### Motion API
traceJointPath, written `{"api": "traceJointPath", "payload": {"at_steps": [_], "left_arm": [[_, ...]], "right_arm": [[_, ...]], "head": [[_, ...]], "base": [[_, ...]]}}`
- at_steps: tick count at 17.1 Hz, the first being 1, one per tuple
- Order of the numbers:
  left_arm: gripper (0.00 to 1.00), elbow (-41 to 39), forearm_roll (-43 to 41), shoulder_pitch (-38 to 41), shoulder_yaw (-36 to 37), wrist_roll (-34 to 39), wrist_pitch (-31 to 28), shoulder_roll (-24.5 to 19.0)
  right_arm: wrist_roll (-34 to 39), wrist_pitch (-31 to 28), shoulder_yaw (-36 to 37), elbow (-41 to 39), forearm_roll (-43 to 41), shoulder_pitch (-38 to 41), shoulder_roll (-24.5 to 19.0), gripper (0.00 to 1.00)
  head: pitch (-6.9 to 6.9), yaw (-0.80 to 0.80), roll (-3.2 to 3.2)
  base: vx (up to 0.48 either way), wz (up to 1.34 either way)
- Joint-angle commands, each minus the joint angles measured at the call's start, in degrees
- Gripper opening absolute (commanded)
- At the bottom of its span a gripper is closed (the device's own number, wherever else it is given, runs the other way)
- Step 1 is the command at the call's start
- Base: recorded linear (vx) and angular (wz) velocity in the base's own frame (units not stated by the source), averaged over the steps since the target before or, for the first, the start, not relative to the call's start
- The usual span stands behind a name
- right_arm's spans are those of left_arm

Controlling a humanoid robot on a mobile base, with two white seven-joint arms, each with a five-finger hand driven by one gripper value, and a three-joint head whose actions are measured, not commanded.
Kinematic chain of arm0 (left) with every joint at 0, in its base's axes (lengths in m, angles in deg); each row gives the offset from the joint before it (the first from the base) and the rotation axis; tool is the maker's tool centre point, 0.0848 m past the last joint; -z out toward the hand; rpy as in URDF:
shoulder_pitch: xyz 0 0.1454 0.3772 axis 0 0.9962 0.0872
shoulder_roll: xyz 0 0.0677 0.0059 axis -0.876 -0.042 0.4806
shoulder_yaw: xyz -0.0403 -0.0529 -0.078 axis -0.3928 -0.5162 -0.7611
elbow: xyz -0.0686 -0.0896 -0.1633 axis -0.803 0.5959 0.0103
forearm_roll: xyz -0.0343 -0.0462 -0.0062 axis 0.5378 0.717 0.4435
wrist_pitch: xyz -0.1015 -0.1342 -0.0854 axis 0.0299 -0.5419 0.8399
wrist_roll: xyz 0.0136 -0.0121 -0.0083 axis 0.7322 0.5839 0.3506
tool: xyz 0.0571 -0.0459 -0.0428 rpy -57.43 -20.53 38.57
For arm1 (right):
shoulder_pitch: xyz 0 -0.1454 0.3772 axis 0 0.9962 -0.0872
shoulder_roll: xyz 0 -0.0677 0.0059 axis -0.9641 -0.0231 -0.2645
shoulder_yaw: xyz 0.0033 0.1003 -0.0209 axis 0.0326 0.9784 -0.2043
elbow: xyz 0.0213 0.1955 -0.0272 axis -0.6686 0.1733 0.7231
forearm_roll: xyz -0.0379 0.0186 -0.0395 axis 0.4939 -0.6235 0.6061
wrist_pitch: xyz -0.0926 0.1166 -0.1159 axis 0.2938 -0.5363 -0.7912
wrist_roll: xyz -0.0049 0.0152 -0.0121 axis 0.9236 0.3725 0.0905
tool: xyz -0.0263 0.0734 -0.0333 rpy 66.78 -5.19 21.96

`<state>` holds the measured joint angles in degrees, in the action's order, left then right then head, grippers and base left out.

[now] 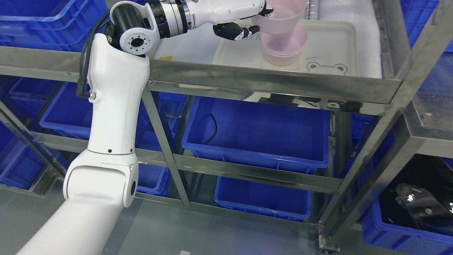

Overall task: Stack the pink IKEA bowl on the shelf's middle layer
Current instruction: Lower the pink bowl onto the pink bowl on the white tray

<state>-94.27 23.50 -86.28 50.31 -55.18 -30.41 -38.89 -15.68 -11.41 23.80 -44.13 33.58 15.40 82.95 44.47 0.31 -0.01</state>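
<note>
1. My left hand (244, 21) reaches in from the picture's left, its fingers clamped on the rim of a pink bowl (281, 17), held tilted at the top of the view.
2. Just below it, a stack of pink bowls (285, 47) sits on a cream tray (329, 42), near the tray's middle.
3. To nest it well, I judge I should level the bowl, centre it over the stack, lower it straight, and let go only once it seats.
4. The shelf's steel front rail (269, 79) runs just before the tray; my forearm crosses above it.
5. Open tray lies rightward; blue bins (258, 134) sit below.
</note>
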Motion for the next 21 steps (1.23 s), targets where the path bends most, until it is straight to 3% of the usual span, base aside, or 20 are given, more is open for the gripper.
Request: {"api": "traceJointPath", "payload": {"at_steps": [1,5,8,11,13,16,21], "left_arm": [[0.02,7.32,-5.57,-2.15,0.09,-0.78,-0.03,-1.26],[0.03,3.03,-5.04,-1.97,-0.96,-4.65,-0.03,-2.4],[0.03,-3.56,-3.55,-1.18,-4.91,-5.09,-0.03,-6.35],[0.03,-5.16,-1.97,1.97,-6.07,-5.0,-0.03,-7.77],[0.03,-6.04,-1.7,4.17,-5.28,-4.92,-0.03,-6.28],[0.03,-5.78,-2.84,5.85,-1.85,-4.56,-0.03,-0.48],[0.02,-2.71,-9.15,4.1,-1.58,-4.04,-0.03,1.64]], "right_arm": [[0.01,-0.03,0.0,-1.0,0.0,1.31,1.0,1.0],[0.01,-0.03,0.0,-1.0,0.0,1.31,1.0,1.0],[0.01,-0.03,0.0,-1.0,0.0,1.31,1.0,1.0],[0.01,-0.03,0.0,-1.0,0.0,1.31,1.0,1.0],[0.01,-0.03,0.0,-1.0,0.0,1.31,1.0,1.0],[0.01,-0.03,0.0,-1.0,0.0,1.31,1.0,1.0],[0.01,-0.03,0.0,-1.0,0.0,1.31,1.0,1.0]], "head": [[0.0,0.0,0.0],[0.0,0.0,0.0],[-0.01,0.0,0.0],[0.0,0.0,0.0],[-0.01,0.0,0.0],[0.0,0.0,0.0],[0.0,0.0,0.0]], "base": [[0.067,-0.44],[0.066,-0.38],[0.042,-0.2],[0.026,-0.09],[-0.002,0.02],[-0.017,0.06],[-0.006,0.04]]}}
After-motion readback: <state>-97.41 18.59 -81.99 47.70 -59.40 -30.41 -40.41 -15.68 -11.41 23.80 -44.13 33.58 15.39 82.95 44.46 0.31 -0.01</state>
